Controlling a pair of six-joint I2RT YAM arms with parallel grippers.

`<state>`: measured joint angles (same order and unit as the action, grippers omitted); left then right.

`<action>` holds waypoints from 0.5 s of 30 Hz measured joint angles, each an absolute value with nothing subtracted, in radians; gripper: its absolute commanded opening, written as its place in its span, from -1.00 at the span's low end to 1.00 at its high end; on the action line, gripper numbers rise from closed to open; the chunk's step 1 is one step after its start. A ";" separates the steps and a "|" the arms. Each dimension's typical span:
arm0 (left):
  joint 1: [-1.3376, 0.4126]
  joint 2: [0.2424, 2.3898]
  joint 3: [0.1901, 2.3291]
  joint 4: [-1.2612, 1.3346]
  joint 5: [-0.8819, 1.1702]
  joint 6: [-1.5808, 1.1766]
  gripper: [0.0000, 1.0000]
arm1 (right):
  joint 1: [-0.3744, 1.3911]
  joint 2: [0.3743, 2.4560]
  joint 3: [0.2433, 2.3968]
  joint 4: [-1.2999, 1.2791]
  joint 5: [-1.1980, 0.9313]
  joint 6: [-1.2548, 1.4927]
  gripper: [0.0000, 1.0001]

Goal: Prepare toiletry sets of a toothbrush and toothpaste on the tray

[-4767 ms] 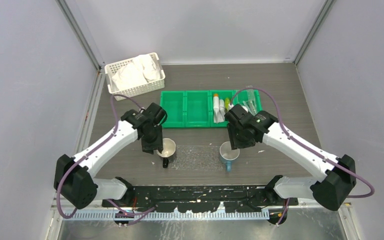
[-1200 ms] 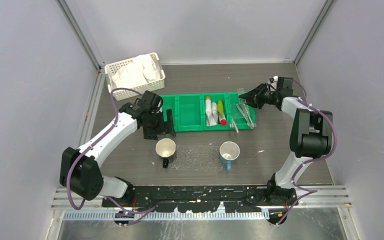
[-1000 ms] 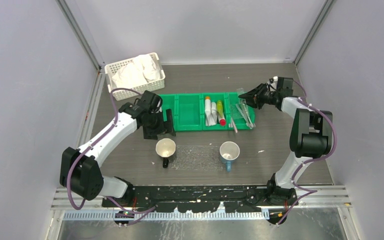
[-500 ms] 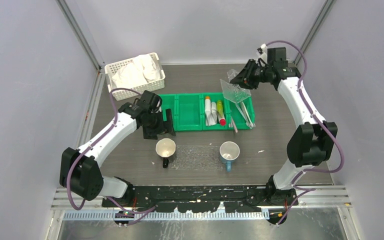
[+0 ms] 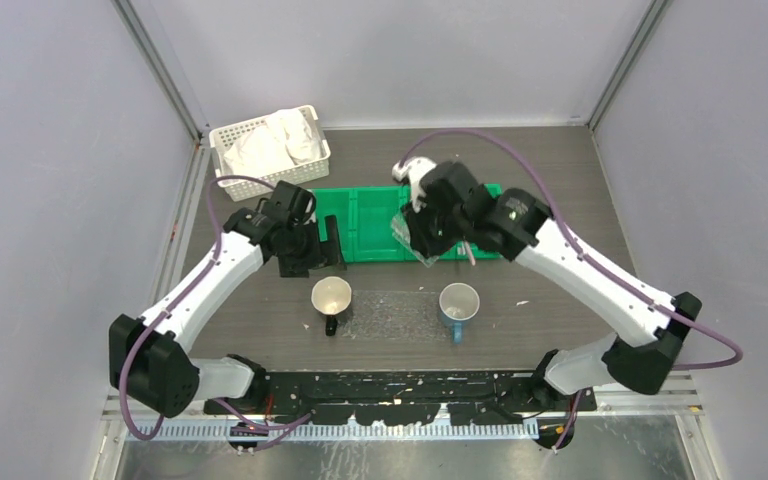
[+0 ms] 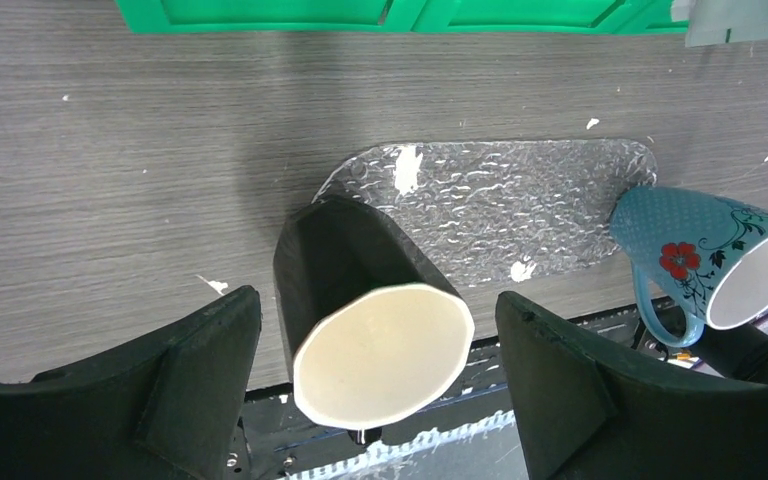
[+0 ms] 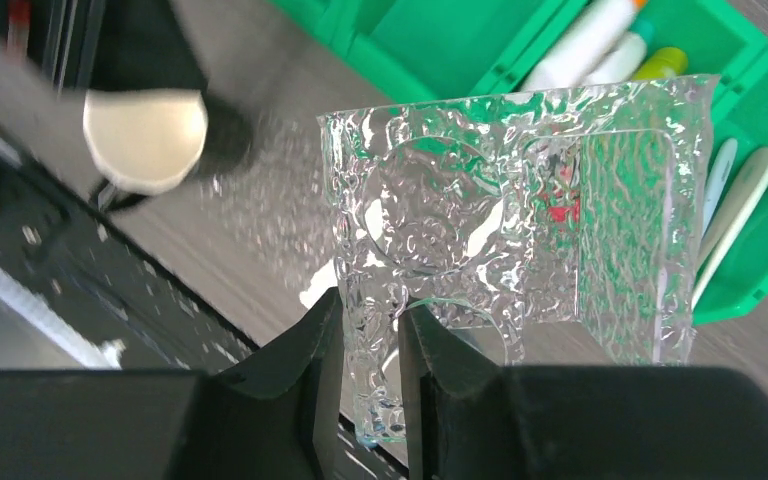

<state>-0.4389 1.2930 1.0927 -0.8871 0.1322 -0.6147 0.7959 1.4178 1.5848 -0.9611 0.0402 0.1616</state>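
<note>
Looking at the right gripper point(image 7: 370, 312), we see its jaws nearly together, pinching one edge of the tray point(image 7: 520, 200). The tray stands out ahead of the fingertips point(image 7: 320, 340), in the air, held by that edge only. Past it, ahead of these jaws and to their right, is the bin point(image 7: 430, 40). The tubes point(image 7: 592, 30) lie in one compartment and the brushes point(image 7: 735, 215) in the next one further right, their long axis running about along the reach of the jaws. To the left of the jaws are the table point(image 7: 280, 120) and the black mug point(image 7: 145, 140).

The left gripper point(image 6: 375, 305) has its jaws spread wide and grips nothing. It hangs above the black mug, which shows between the two fingers point(image 6: 190, 390). Ahead of these jaws and a little to their right, a clear sheet point(image 6: 500, 200) lies flat on the table, reaching from the black mug to the blue mug point(image 6: 705, 250). It looks like the same material as the tray.

We judge that the coming move is to lay the tray down flat, so it must first be turned level, because only one edge is held. For the tubes and brushes afterwards, the right arm is the nearer one.
</note>
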 measured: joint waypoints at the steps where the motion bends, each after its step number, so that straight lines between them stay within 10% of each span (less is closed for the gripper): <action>1: -0.436 1.286 1.095 -0.895 0.131 -0.614 0.81 | 0.849 1.396 1.563 -0.964 0.075 0.147 -0.76; 15: -0.419 1.168 1.177 -1.013 0.128 -0.601 0.99 | 1.155 1.216 1.227 -0.901 0.162 0.045 -0.70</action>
